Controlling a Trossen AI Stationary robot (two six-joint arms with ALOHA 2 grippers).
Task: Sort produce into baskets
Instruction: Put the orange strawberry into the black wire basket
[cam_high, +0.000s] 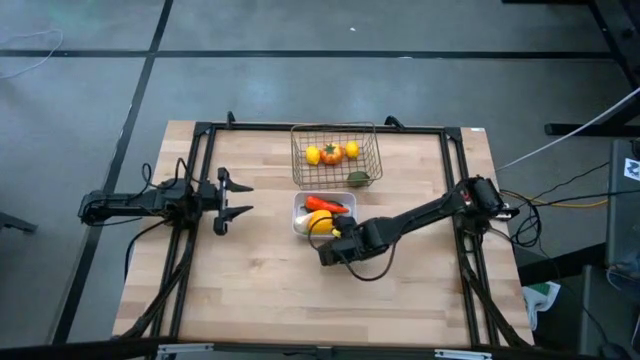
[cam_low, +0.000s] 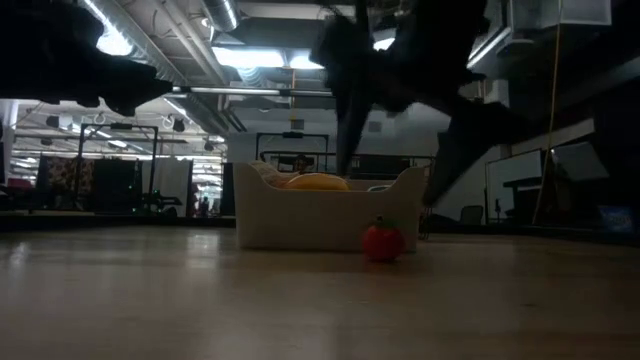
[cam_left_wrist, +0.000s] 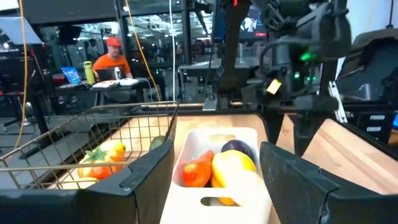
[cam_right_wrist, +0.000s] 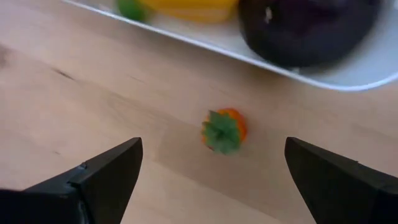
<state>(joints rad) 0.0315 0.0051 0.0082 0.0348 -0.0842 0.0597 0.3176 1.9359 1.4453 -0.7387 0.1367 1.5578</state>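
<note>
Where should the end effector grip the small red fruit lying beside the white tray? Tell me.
Likely across its round body, coming straight down. The small red fruit sits alone on the table, green stem cap up, beside the white tray. The open right end effector straddles it from above.

Table (cam_high: 250, 290): pale wood-plank top, framed by dark rails along its edges.
Resting directly on it:
- wire mesh basket (cam_high: 336, 131), at the far middle, holding produce.
- white tray (cam_high: 298, 212), just in front of the wire basket (rounded corners, also filled with produce).
- small red tomato (cam_right_wrist: 224, 131) with a green leafy cap, lying on the bare wood just beside the tray's near wall, apart from it.
</note>
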